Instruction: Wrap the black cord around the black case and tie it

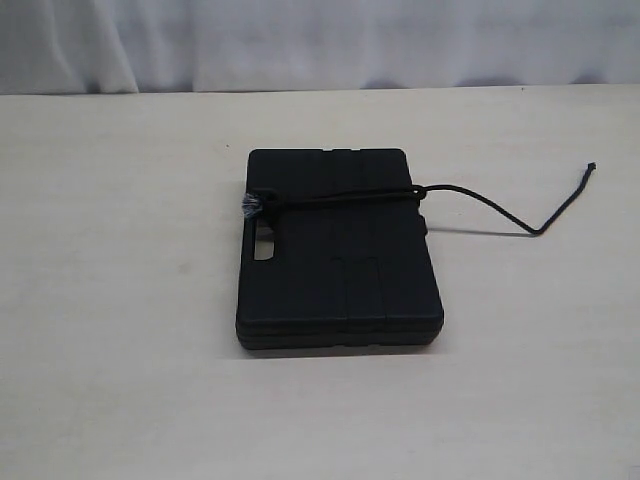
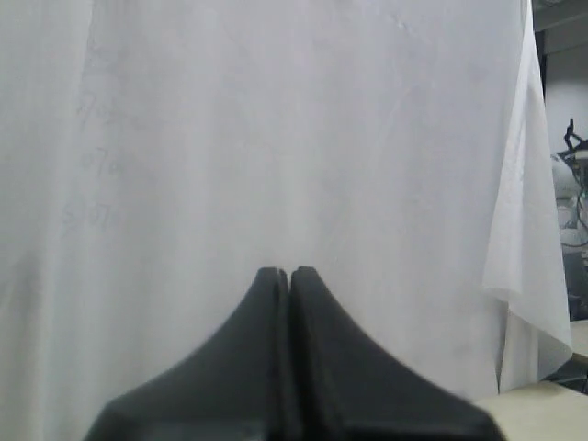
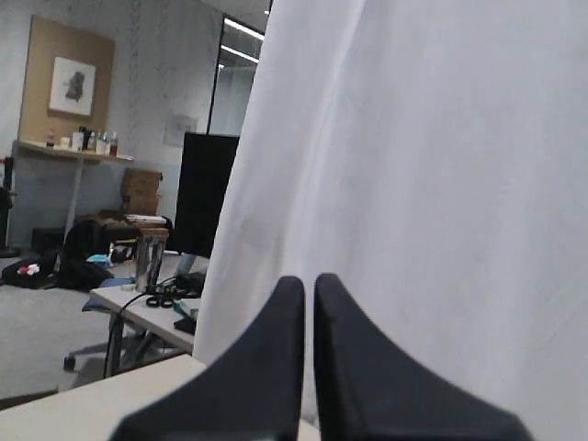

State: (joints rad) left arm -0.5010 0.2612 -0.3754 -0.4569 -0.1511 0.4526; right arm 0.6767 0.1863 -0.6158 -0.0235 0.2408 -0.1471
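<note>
The black case (image 1: 340, 270) lies flat at the middle of the table, its handle slot on the left side. The black cord (image 1: 340, 197) runs across the case's far part, with a greyish frayed knot (image 1: 252, 205) at the left edge. Its free tail (image 1: 520, 222) trails off to the right over the table and ends near the far right. Neither gripper appears in the exterior view. My left gripper (image 2: 290, 272) is shut and empty, facing a white curtain. My right gripper (image 3: 309, 281) is shut with nothing between its fingers, also facing the curtain.
A white curtain (image 1: 320, 40) hangs behind the table's far edge. The pale table (image 1: 120, 300) spreads around the case. The right wrist view shows a room beyond with a desk (image 3: 147, 308) and a dark monitor (image 3: 207, 193).
</note>
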